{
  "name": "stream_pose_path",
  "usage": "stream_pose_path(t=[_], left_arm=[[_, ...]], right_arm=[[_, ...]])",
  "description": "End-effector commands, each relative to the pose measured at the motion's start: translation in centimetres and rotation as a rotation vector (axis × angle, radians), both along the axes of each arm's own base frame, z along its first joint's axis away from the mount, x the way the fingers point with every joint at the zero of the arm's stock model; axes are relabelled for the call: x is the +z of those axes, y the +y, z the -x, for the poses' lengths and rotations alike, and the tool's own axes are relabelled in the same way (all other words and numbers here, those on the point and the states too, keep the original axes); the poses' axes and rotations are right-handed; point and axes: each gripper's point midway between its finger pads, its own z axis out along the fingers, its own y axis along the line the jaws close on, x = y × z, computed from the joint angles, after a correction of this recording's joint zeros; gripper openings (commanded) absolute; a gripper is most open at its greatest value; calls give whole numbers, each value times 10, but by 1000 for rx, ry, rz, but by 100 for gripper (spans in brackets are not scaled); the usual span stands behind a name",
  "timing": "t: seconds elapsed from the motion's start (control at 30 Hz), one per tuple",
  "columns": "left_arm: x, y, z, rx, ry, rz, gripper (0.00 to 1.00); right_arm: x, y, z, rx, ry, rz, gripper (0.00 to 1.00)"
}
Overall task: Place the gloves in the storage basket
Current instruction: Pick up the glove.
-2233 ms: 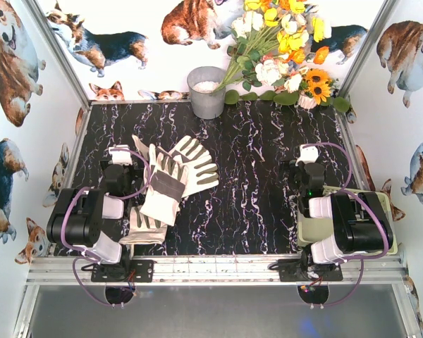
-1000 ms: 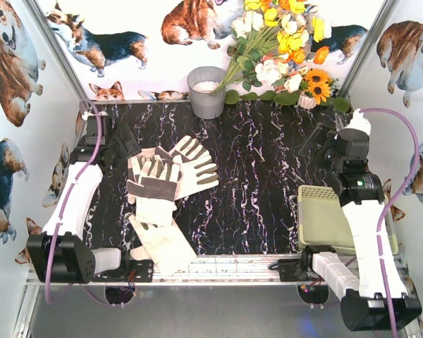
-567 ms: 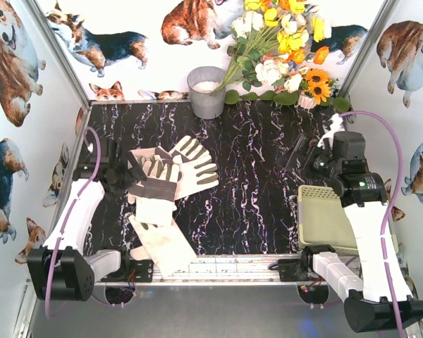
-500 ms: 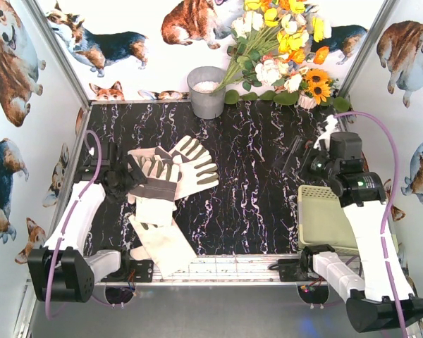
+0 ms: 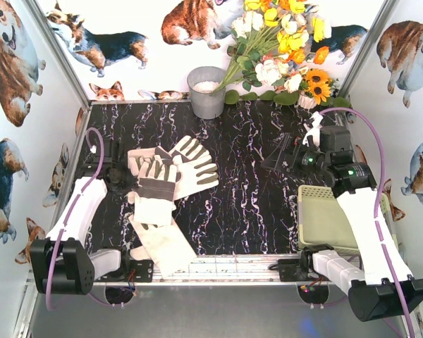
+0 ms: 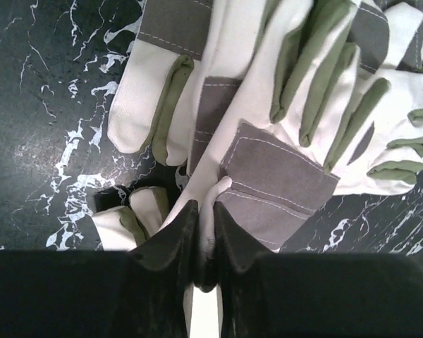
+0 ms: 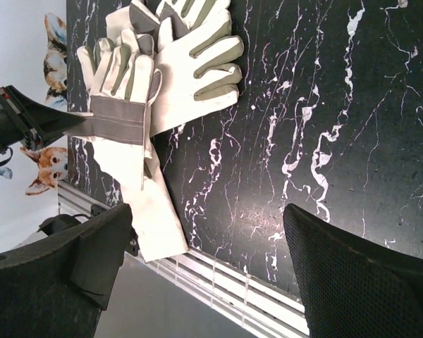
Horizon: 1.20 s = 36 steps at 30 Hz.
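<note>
Several cream-white gloves (image 5: 170, 184) with grey-olive fingers lie overlapped at the table's left. The top glove (image 6: 278, 184) carries a grey patch. My left gripper (image 5: 123, 174) is at the pile's left edge, low on the table. In the left wrist view the left gripper (image 6: 206, 215) is shut on a raised fold of that glove's cream fabric. My right gripper (image 5: 273, 163) hangs open over the table's right-centre, well apart from the gloves (image 7: 162, 77), and the right gripper (image 7: 208, 215) holds nothing. The pale yellow-green storage basket (image 5: 323, 224) sits at the front right, partly under the right arm.
A grey metal bucket (image 5: 206, 91) stands at the back centre beside a bunch of artificial flowers (image 5: 282, 49). An aluminium rail (image 5: 218, 267) runs along the table's front edge. One glove cuff (image 5: 166, 243) reaches down to that rail.
My left gripper has slid in to the pile's left edge and shut on the top glove's fabric. My right arm has swung left over the table, its jaws staying open.
</note>
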Motion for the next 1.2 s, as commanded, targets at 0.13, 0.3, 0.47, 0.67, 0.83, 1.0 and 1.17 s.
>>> stream_pose_path(t=[0.13,0.3,0.47,0.67,0.83,1.0,1.17], left_arm=[[47,-22,3,-77,-110,100,2],[92,-62,-7,-146,-234,230,2],[136,-107,-21,-230,-316,307,2],[214,-182,-37,-371,-486,511,1],[295,-249,-24,-565,-652,728,1],[338,-277,-10,-694,-735,816,1],[358,-287,-3,-752,-775,882,0]], right_arm=[[26,8,-7,13,-85,-54,91],[32,23,-8,54,-30,-139,96],[50,40,-13,80,-4,-276,100],[63,65,-13,146,37,-436,100],[85,77,-12,209,0,-572,100],[98,83,-13,250,6,-658,100],[121,86,-14,294,-44,-743,100]])
